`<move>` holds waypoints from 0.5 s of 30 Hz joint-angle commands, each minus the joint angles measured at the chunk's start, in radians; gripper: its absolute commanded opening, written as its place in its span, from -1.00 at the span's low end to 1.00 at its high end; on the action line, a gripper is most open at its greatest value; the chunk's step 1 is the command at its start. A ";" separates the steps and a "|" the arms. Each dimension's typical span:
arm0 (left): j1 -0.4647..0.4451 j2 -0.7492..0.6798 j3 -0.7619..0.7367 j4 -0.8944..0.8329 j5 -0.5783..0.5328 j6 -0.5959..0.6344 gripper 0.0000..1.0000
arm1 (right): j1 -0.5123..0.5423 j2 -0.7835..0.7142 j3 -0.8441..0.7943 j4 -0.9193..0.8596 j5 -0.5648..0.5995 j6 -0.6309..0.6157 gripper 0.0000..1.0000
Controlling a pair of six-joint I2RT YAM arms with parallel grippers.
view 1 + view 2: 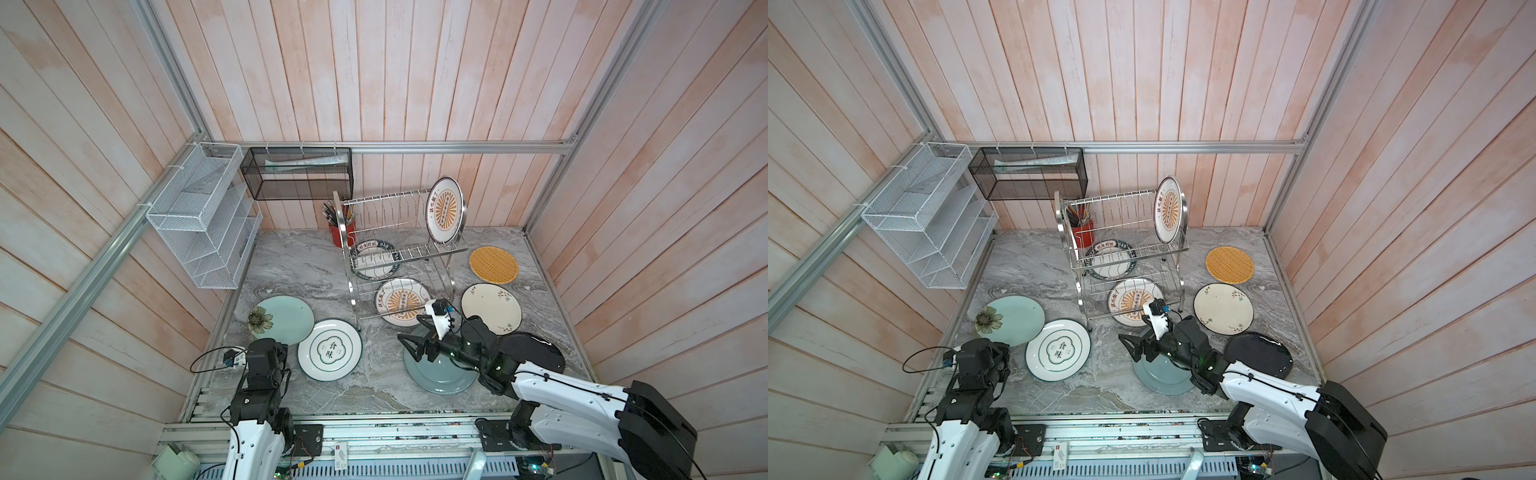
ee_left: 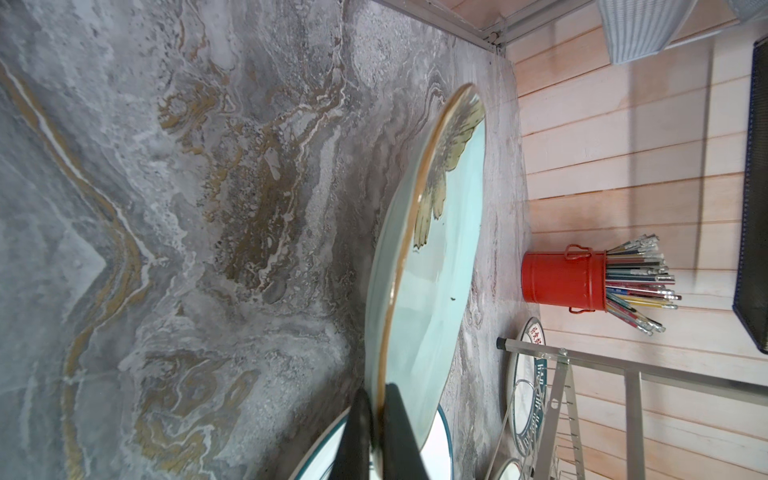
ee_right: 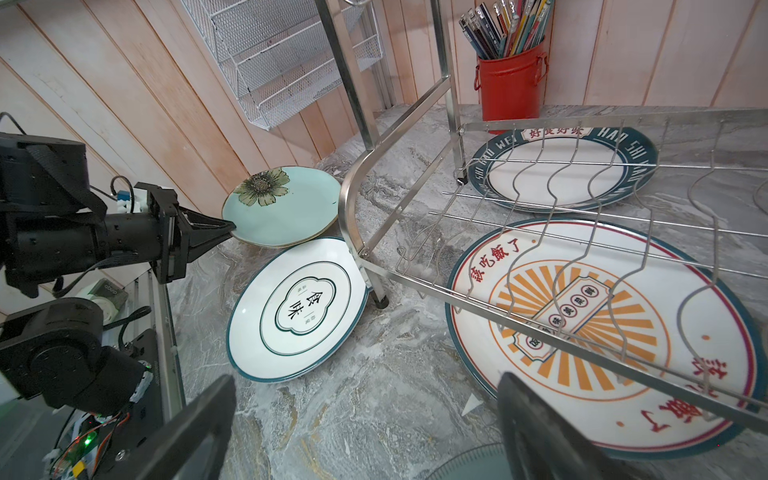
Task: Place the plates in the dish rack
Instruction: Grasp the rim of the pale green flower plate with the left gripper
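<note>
Pale green plate sits rim-pinched in left gripper; right gripper gapes near blue-grey plate.

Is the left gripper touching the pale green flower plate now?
Touching. The left wrist view shows the left gripper closed on the rim of the pale green flower plate, one finger on each side, with no gap.

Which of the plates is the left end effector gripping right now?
The pale green flower plate: the left end effector is shut on its rim. No other plate is held, and the right end effector hangs open.
</note>
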 commanded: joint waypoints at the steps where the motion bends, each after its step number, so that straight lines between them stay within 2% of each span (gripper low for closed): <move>1: 0.017 0.002 0.062 0.162 0.027 0.041 -1.00 | 0.007 0.005 0.018 -0.003 0.015 -0.012 0.95; 7: 0.062 0.114 0.030 0.311 0.111 0.027 -1.00 | 0.007 0.004 0.020 -0.006 0.015 -0.015 0.96; 10: 0.103 0.197 0.007 0.440 0.167 0.032 -1.00 | 0.007 0.004 0.018 -0.006 0.016 -0.015 0.95; 15: 0.173 0.416 -0.009 0.663 0.269 0.035 -1.00 | 0.009 0.009 0.023 -0.009 0.017 -0.018 0.95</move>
